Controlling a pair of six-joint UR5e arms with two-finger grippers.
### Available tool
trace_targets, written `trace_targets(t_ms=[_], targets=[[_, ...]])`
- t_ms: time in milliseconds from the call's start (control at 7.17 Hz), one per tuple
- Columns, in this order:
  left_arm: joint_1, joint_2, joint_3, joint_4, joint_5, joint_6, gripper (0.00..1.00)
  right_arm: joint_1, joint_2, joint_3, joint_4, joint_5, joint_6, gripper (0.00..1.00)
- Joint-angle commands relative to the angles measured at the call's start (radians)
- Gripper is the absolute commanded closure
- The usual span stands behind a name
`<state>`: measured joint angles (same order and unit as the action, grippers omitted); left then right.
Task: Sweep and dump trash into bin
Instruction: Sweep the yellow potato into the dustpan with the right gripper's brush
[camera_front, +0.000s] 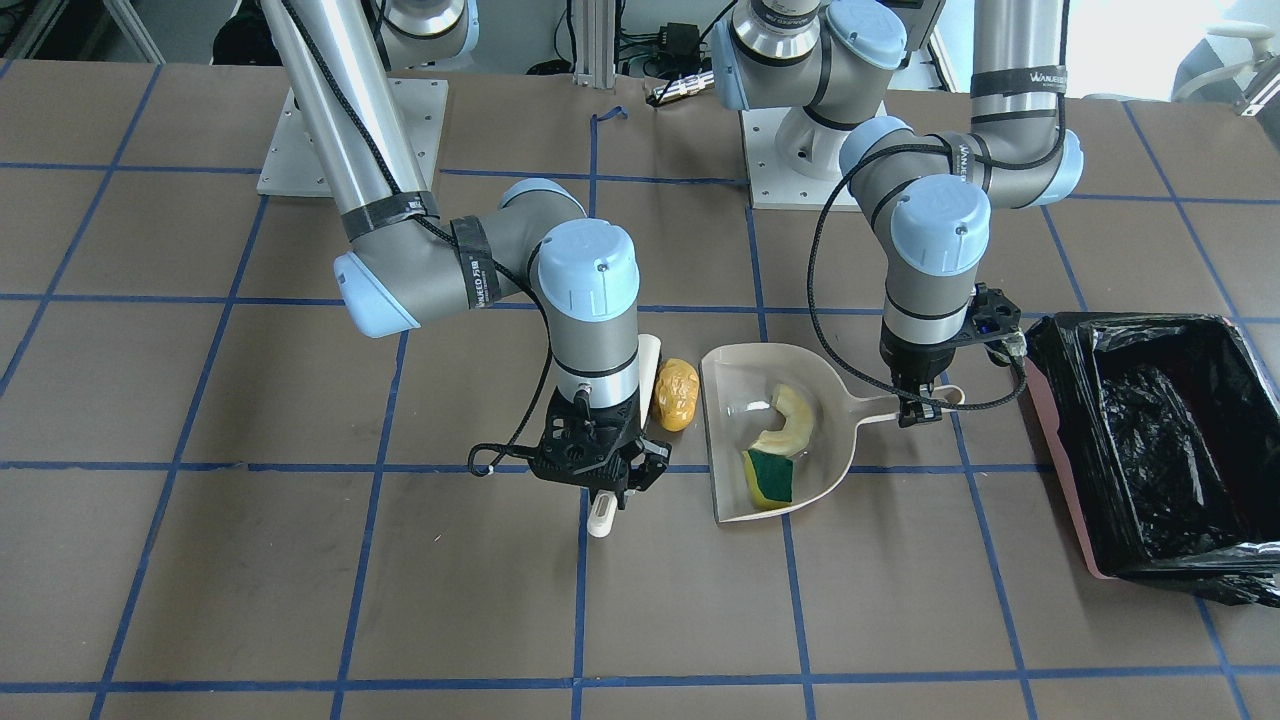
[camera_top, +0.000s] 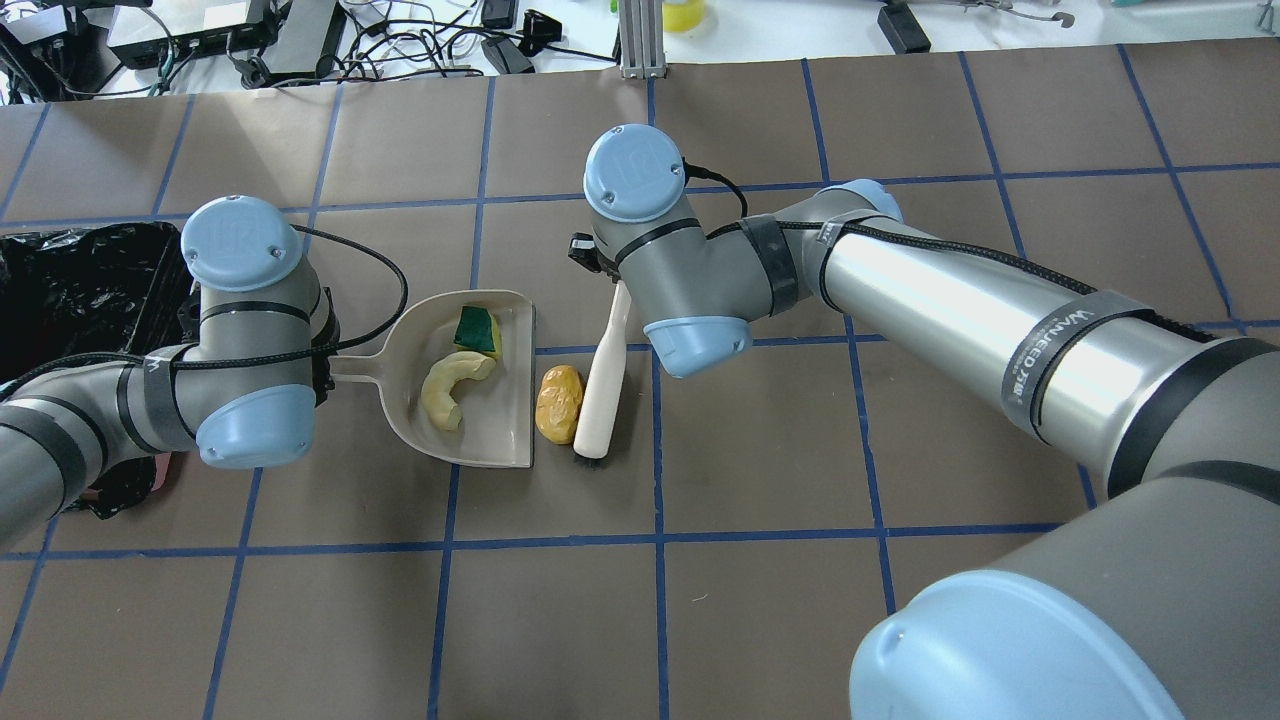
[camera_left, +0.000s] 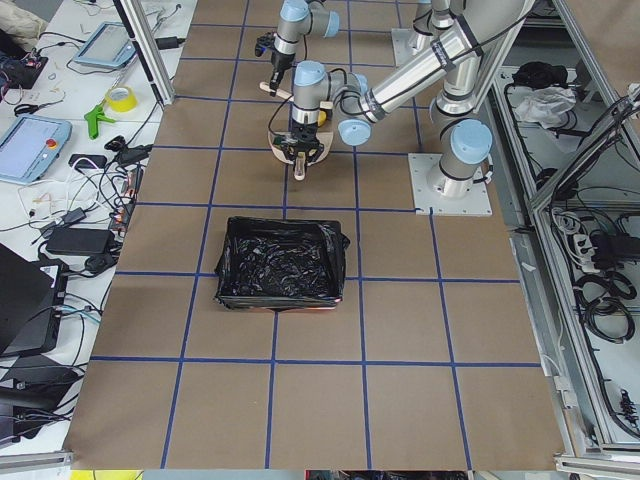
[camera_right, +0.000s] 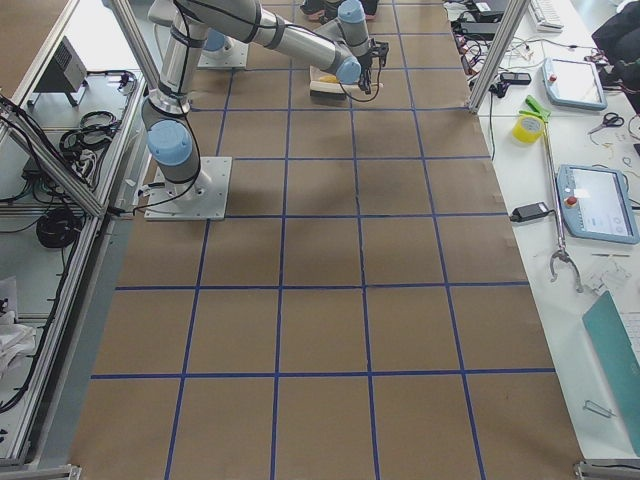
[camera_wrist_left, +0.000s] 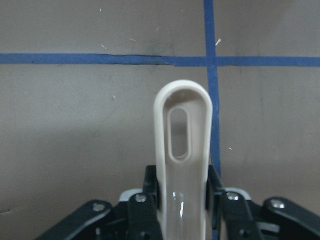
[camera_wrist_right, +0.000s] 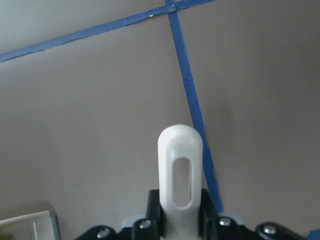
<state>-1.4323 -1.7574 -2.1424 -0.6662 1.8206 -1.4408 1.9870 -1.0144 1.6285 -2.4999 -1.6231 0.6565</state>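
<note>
At the middle of the surface (camera_top: 760, 600): a pale crescent slice (camera_top: 452, 385) and a green-and-yellow sponge piece (camera_top: 477, 330) lie inside the beige dustpan (camera_top: 500, 430).
Last piece: the golden potato-like lump (camera_top: 558, 403) sits on the surface just outside the pan's open edge, at its 3 o'clock in the overhead view.
Brush (camera_top: 603, 385): just beside the lump, at its 3 o'clock.
Right tool (camera_wrist_right: 180, 210): clamped on the brush handle.
Left tool (camera_wrist_left: 182, 192): clamped on the dustpan handle, with the pan resting flat.
Bin (camera_front: 1160, 440): at the pan's 9 o'clock overhead, beyond the left arm, well apart from it; no trash is visible inside.
Step in hand: sweeping, apparently two pieces in and one to go; dumping has not begun.
Next move: probably a short brush stroke toward 9 o'clock to push the lump over the pan's lip while the pan is held steady; the rounded lump may roll aside.
</note>
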Motion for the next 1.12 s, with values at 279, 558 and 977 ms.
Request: trace_targets(t_ms=[279, 558, 977], targets=[[-0.002, -0.004, 0.001, 0.0, -0.001, -0.009, 1.0, 0.055, 0.104, -0.175, 0.01, 0.0, 0.159, 1.0], [-0.002, -0.004, 0.002, 0.0, -0.001, -0.009, 1.0, 0.067, 0.137, -0.235, 0.018, 0.002, 0.221, 1.0], [-0.002, -0.002, 0.004, 0.0, -0.003, -0.006, 1.0, 0.07, 0.137, -0.242, 0.033, 0.08, 0.325, 1.0]])
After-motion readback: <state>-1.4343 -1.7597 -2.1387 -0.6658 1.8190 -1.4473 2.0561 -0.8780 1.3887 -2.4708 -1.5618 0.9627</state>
